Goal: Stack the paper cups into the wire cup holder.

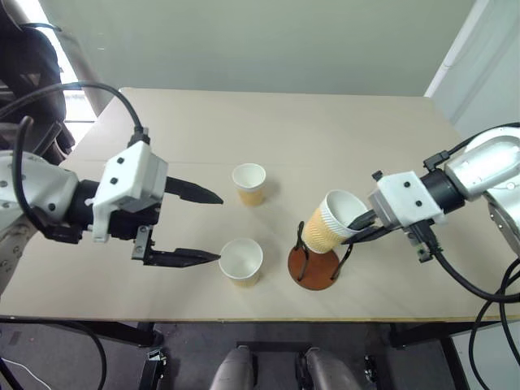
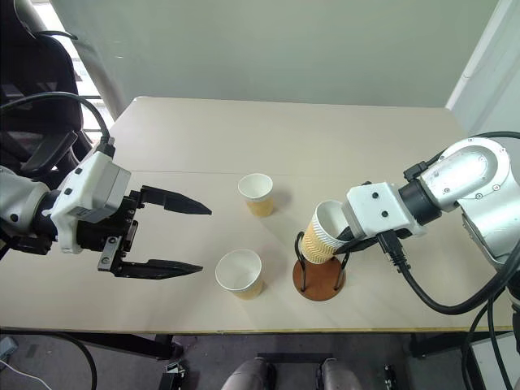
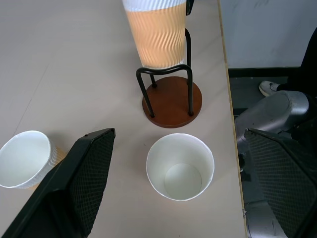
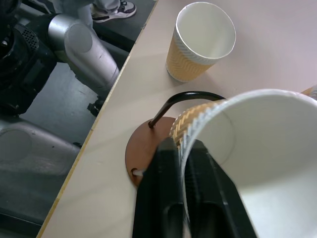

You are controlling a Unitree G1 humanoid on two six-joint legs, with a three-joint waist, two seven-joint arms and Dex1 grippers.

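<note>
A tan-walled paper cup (image 1: 329, 223) leans tilted over the black wire loops of the wire cup holder (image 1: 315, 268), its bottom level with the tops of the loops. My right gripper (image 1: 361, 221) is shut on this cup's rim, one finger (image 4: 161, 198) outside the wall and one inside. A second paper cup (image 1: 241, 260) stands upright near the table's front edge, just left of the holder. A third paper cup (image 1: 249, 183) stands upright farther back. My left gripper (image 1: 218, 227) hangs open left of the two loose cups, fingertips pointing at them, holding nothing.
The beige table (image 1: 187, 138) has open room at the back and on the left. Its front edge (image 1: 244, 318) runs close to the holder and the near cup. A dark chair (image 2: 32, 89) stands off the table's far left corner.
</note>
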